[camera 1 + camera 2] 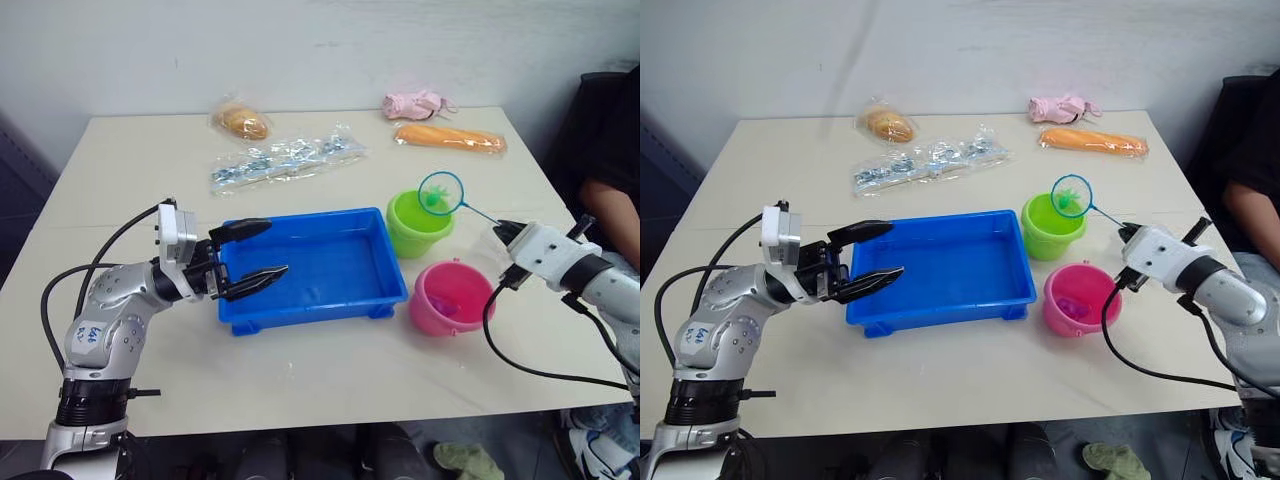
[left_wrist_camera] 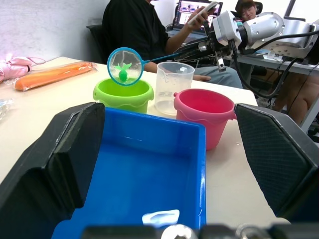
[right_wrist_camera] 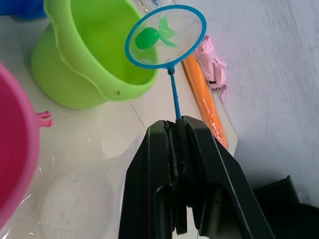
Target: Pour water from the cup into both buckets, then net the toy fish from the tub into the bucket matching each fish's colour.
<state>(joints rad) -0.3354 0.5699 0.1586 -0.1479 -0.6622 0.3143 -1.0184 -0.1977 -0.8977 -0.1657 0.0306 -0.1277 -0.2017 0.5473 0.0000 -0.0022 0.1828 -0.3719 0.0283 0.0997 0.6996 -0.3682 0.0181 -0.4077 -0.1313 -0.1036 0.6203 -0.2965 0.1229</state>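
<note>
The blue tub point(image 1: 310, 265) sits mid-table, holding water. My left gripper point(image 1: 245, 255) is open, its fingers point(image 2: 55, 164) spread over the tub's left end. To the tub's right stand the lime green bucket point(image 1: 418, 225) and the pink bucket point(image 1: 450, 297). My right gripper point(image 1: 503, 230) is shut on the handle of a small blue net point(image 1: 441, 193). The net hangs over the green bucket's rim with a green toy fish point(image 3: 149, 37) in it. The clear cup point(image 2: 174, 87) stands upright just right of the buckets, under my right gripper.
Along the table's far side lie a bagged bun point(image 1: 240, 122), a clear packet of small pieces point(image 1: 285, 160), an orange packet point(image 1: 450, 138) and a folded pink umbrella. A person in black point(image 1: 610, 190) sits at the right edge.
</note>
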